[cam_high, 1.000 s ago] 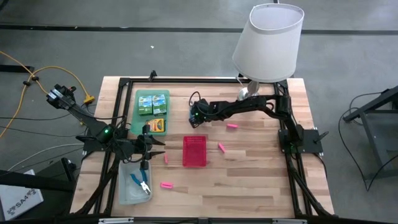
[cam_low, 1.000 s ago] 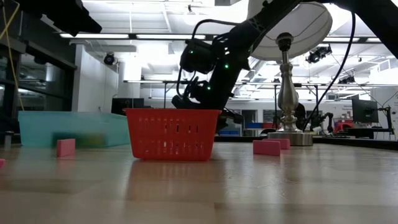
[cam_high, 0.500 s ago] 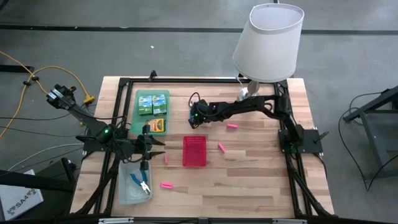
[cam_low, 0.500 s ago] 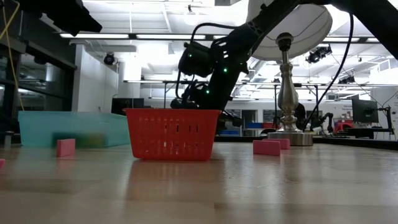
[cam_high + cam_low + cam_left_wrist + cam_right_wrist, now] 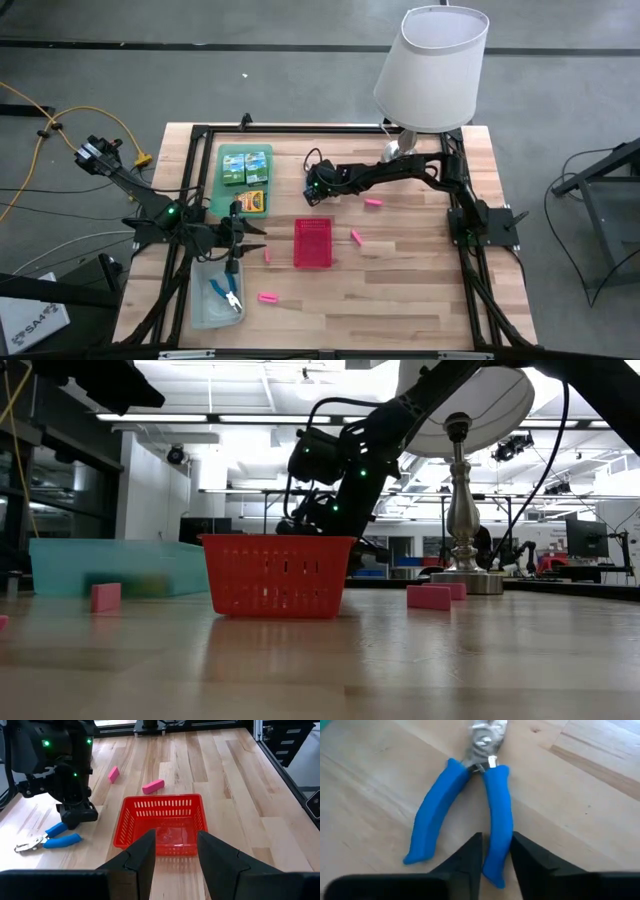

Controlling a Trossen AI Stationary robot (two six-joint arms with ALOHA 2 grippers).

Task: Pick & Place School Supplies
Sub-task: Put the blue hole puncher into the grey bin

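The right end effector [image 5: 495,851] had narrowed within the last second, its fingers now pinching one handle of the blue-handled tool [image 5: 470,810], which lay flat on the surface just beyond the red basket [image 5: 312,243]; judging by that, a lift could come next. The left end effector [image 5: 174,851] stayed spread before the basket. Four pink blocks [image 5: 373,202] lay around the basket, two green boxes [image 5: 245,167] beyond it.

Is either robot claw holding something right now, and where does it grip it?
The right gripper is closing around one blue handle of the pliers. The left gripper holds nothing.
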